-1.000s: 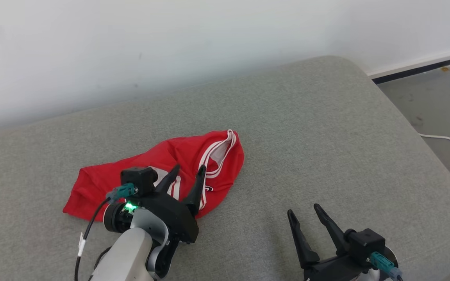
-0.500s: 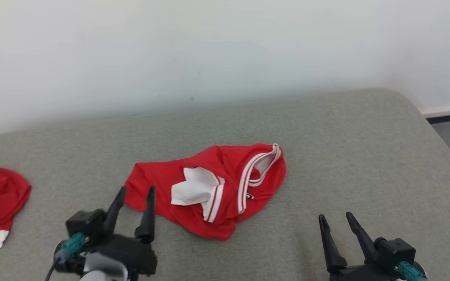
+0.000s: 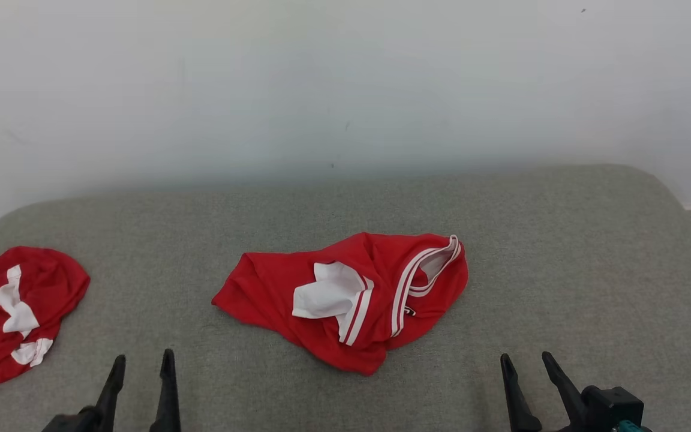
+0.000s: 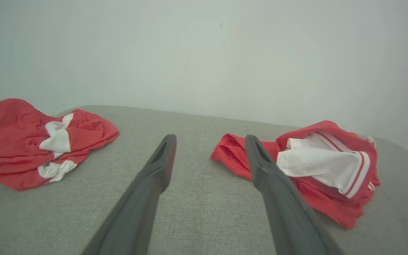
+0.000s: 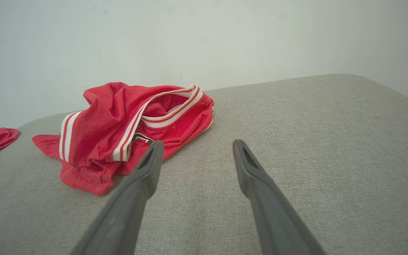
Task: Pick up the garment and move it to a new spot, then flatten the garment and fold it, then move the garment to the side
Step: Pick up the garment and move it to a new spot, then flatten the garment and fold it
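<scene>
Noted: I have drawn the left gripper [image 3: 143,356] back off the red garment [image 3: 261,294], over which its spread fingers hung a second ago, to well short of it on the grey cushion [image 3: 561,270], and my head camera has swung left, bringing a second red garment [image 3: 51,288] into frame.

On the cushion [image 3: 561,240] the garment [image 3: 345,300] lies approx centre, wall [image 3: 345,90] behind. The 2nd garment [image 3: 15,312] sits at far left, well apart. Left gripper [image 3: 144,356] is in front, btwn the two; right gripper [image 3: 525,356] is in front & right of the garment.
</scene>
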Controlling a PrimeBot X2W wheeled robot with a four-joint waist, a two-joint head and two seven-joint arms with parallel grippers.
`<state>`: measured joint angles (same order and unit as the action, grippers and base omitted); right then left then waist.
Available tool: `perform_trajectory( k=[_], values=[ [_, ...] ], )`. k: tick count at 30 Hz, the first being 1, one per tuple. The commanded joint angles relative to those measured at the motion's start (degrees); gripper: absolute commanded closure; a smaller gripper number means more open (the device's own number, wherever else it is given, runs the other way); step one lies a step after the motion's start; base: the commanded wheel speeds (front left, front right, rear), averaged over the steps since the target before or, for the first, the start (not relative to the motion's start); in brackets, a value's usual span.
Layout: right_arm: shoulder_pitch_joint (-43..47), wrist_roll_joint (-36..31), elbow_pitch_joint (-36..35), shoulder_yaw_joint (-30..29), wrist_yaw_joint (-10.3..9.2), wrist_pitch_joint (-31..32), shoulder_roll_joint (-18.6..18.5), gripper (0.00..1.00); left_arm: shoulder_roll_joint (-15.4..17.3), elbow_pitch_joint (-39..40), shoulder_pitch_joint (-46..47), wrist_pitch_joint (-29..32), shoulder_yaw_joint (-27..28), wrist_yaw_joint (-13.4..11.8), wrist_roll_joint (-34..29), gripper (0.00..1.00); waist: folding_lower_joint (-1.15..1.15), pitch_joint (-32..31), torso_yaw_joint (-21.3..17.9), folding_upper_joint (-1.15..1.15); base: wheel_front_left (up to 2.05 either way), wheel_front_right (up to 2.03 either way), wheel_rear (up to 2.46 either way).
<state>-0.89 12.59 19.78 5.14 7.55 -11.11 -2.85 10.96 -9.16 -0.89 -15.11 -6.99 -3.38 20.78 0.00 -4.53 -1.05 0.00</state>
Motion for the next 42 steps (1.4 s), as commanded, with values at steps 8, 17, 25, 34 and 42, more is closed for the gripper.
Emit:
perform_trajectory(
  k=[8, 17, 25, 34, 42],
  values=[
    [0.1, 0.44, 1.08, 0.02, -0.12, -0.61, -0.05, 0.0, -2.61, 1.43, -3.75, -0.05, 5.19, 2.36, -3.14, 0.0, 0.0, -0.27, -0.29, 0.0, 0.0, 0.0, 0.0],
    [-0.63, 0.99, 1.77, 0.19, -0.12, -1.05, -0.05, 0.0, -4.75, 0.63, -3.37, -0.06, 6.43, 4.4, -5.37, 0.0, 0.0, -0.25, 0.26, 0.0, 0.0, 0.0, 0.0],
    [-6.94, 6.26, 4.68, 5.58, -0.12, 2.38, -0.05, 0.0, -6.2, 1.21, -3.04, -0.06, 7.06, 5.35, -6.39, 0.0, 0.0, 1.16, 0.87, 0.0, 0.0, 0.0, 0.0],
    [-19.87, 11.53, 19.41, 13.71, -0.12, 7.43, -0.07, 0.0, -7.11, 1.23, -1.26, -0.07, 5.65, 6.89, -7.7, 0.0, 0.0, 3.94, 5.29, 0.0, 0.0, 0.0, 0.0],
    [-26.54, 17.08, 30.51, 18.1, -0.12, 4.53, -0.05, 0.0, -7.66, 1.02, 0.74, -0.06, 4.16, 7.65, -7.74, 0.0, 0.0, 6.31, 9.48, 0.0, 0.0, 0.0, 0.0]
  ],
)
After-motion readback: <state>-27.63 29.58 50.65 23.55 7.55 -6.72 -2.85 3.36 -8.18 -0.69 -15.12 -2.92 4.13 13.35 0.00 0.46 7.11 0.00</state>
